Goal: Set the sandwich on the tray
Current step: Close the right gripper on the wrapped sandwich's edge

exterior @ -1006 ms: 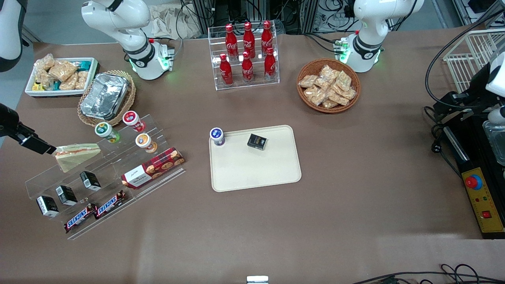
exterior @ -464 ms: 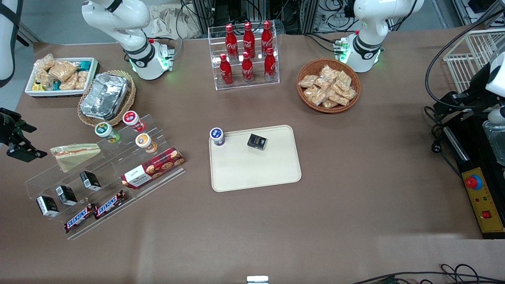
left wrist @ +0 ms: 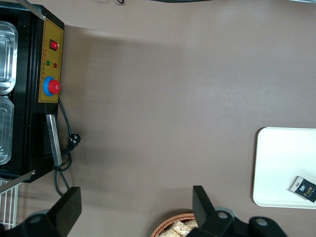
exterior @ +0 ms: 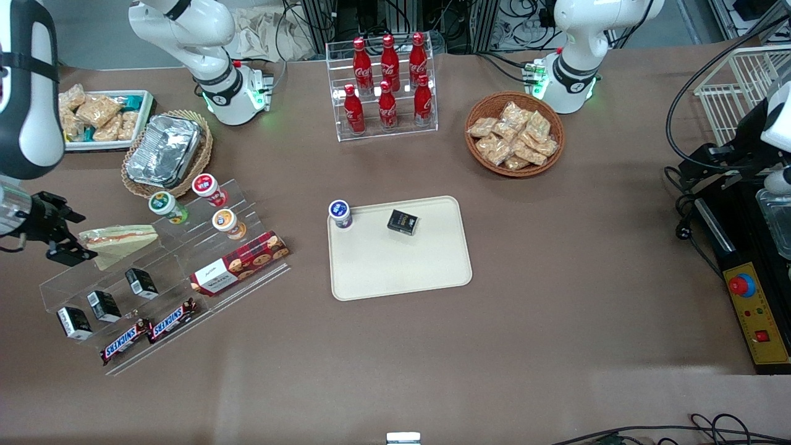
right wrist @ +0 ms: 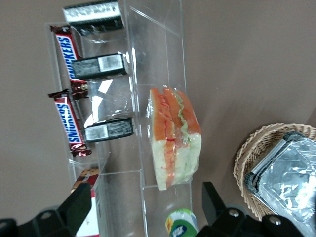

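The sandwich [exterior: 120, 242] [right wrist: 173, 143], a plastic-wrapped wedge of pale bread with orange and green filling, lies on the upper step of a clear acrylic stand [exterior: 167, 272] toward the working arm's end of the table. My gripper [exterior: 73, 238] [right wrist: 145, 210] hovers open well above the sandwich, its two dark fingers [right wrist: 79, 207] spread wide and apart from the wrap. The cream tray [exterior: 401, 266] lies flat mid-table, well away from the stand.
On the tray sit a small dark box [exterior: 403, 222] and a purple-lidded cup [exterior: 340, 214]. The stand also carries a red cookie box [exterior: 240, 262], Snickers bars [exterior: 148, 330], dark boxes [exterior: 141, 282] and cups [exterior: 225, 222]. A foil container [exterior: 164, 150] in a wicker basket stands close by.
The gripper drew back from the sandwich and turned, then came in toward its end again with fingers spread. The sandwich has not moved.
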`<state>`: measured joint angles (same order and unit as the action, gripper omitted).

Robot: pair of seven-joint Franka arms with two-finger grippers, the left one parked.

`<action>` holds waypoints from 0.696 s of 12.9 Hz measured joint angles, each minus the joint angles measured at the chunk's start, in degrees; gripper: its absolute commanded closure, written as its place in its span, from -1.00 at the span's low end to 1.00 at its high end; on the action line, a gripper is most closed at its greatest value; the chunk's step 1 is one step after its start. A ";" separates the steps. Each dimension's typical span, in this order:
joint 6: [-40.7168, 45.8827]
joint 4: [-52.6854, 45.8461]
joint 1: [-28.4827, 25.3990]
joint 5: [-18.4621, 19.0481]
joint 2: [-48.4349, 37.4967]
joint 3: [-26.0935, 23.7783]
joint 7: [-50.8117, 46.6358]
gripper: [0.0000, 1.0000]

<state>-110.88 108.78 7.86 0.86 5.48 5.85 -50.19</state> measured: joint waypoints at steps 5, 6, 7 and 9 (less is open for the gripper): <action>-2.05 3.07 0.50 0.09 -0.08 0.00 -0.11 -0.98; -2.14 3.41 0.59 0.12 -0.20 0.00 -0.11 -0.98; -2.50 3.85 0.75 0.15 -0.34 0.01 -0.11 -0.98; -4.47 5.55 1.22 0.20 -0.81 0.02 -0.10 -0.97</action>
<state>-115.36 114.34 9.09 1.07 4.67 5.88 -50.30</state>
